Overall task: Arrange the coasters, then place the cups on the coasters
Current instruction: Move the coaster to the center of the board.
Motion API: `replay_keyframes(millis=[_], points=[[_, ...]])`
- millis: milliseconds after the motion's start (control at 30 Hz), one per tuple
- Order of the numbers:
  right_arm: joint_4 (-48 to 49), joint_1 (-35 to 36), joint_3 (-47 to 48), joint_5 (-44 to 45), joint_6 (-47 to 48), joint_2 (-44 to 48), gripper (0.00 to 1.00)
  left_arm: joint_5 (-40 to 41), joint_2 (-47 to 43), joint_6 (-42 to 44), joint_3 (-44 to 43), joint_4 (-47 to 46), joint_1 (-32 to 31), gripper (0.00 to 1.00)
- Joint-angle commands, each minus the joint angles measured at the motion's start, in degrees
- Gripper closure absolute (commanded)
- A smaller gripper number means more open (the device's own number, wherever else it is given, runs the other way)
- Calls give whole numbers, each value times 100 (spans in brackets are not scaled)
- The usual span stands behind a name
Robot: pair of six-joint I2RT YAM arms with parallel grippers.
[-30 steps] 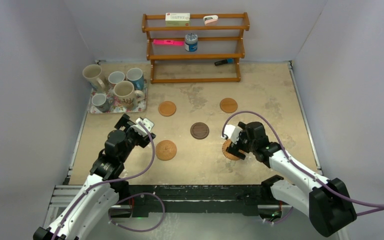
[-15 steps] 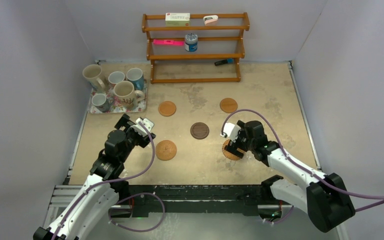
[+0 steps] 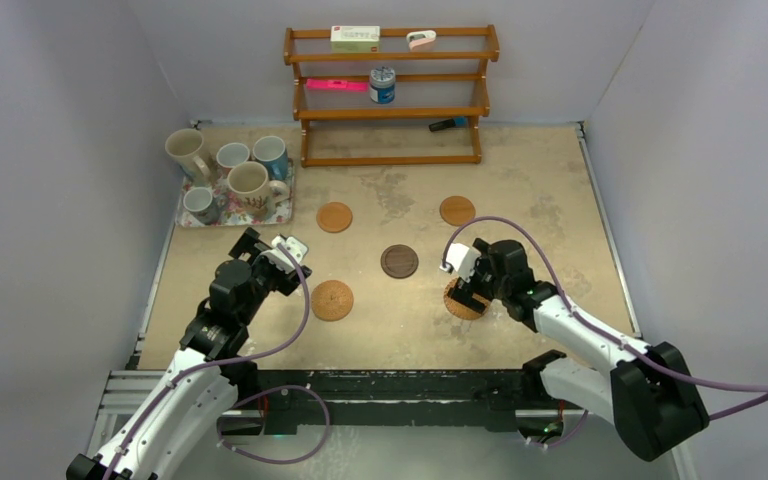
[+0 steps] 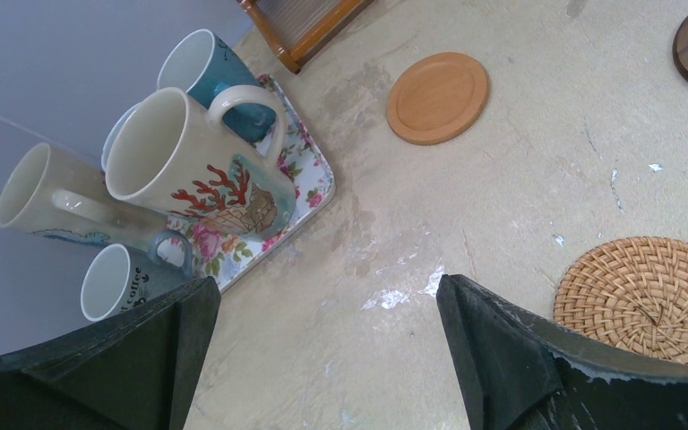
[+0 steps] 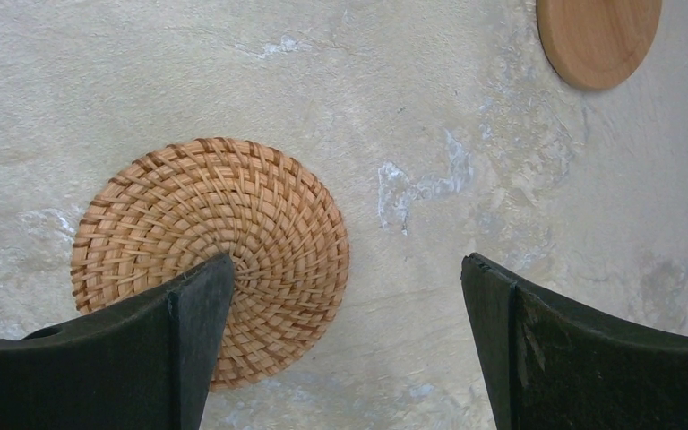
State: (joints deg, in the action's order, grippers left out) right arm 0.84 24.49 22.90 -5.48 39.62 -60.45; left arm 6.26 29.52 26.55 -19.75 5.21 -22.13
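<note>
The table (image 3: pixel 520 180) takes most of the top view, and a wooden rack (image 3: pixel 390 113) with small items stands at its far edge. The left gripper (image 4: pixel 327 296) hangs above the bare table between the tray and the near-left woven coaster (image 3: pixel 331 300); its jaws stand wide apart and hold nothing. The right gripper (image 5: pixel 348 273) hovers low over the near-right woven coaster (image 5: pixel 210 255), also fully spread and empty. One finger covers part of this coaster and the other is beside it over bare table. I cannot tell if the finger touches it. The floral tray (image 3: pixel 245 210) lies at the far left and carries all five mugs (image 3: pixel 250 183), close together and upright. None of them is on a coaster yet. The other coasters lie flat and well apart: a smooth tan one (image 3: pixel 334 217) at far left, a second tan one (image 3: pixel 457 210) at far right and the dark brown coaster (image 3: pixel 399 261) in the middle between the four. In my judgement the arranging step is nearly finished, because the five discs already form a regular pattern. The next move is probably to bring the cups, and the left gripper is near the tray for this. It calls for care: the mugs are crowded, so an outer mug should go first, with the jaws over its rim or handle and without pushing its neighbours.
</note>
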Motion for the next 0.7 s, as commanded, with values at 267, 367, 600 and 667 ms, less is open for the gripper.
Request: replay_keyframes(millis=[267, 367, 600, 667], points=[[250, 12, 51, 114, -86, -196, 1, 37, -51, -53, 73, -197, 33, 0], [283, 13, 42, 130, -77, -243, 1, 33, -47, -57, 68, -196, 38, 0], [223, 16, 78, 194, -77, -124, 1, 34, -36, -59, 68, -198, 33, 0], [179, 13, 106, 248, -81, -6, 1, 34, -27, -58, 68, -211, 33, 0]])
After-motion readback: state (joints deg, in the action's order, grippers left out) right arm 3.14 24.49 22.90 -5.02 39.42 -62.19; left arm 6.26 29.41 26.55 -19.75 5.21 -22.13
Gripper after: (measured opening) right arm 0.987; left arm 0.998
